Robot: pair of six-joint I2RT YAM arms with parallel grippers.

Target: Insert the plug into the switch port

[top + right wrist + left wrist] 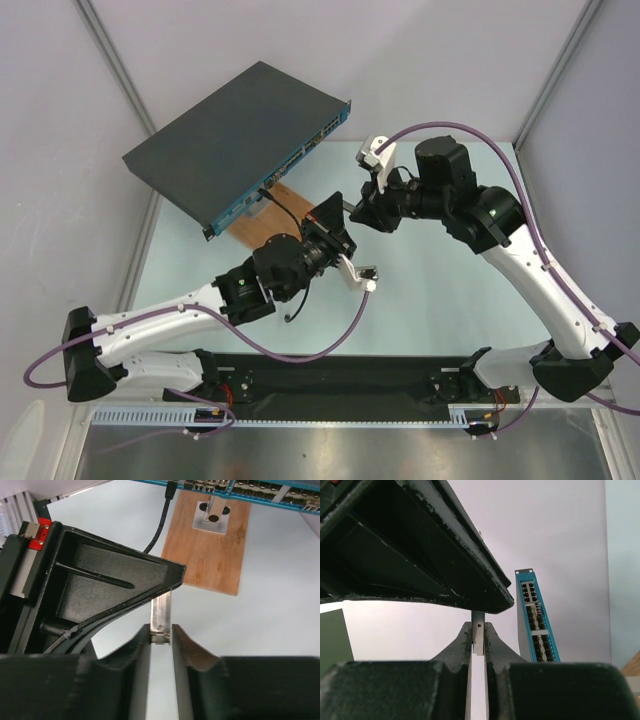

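The 2 grippers met in the air in front of the switch point(235, 130). The left gripper point(478, 630) pinched a small silver plug point(478, 617), and the right gripper point(161, 630) was closed on it too, clear of the teal port row. Below lay a wooden board point(210, 555), 1 black cable point(159, 527) and pale table point(430, 290) between grey walls point(450, 60).

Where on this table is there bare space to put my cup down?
Bare table lies between the left arm and right arm, toward the front. Crowded before the switch: wooden board, cable, both arm tips.
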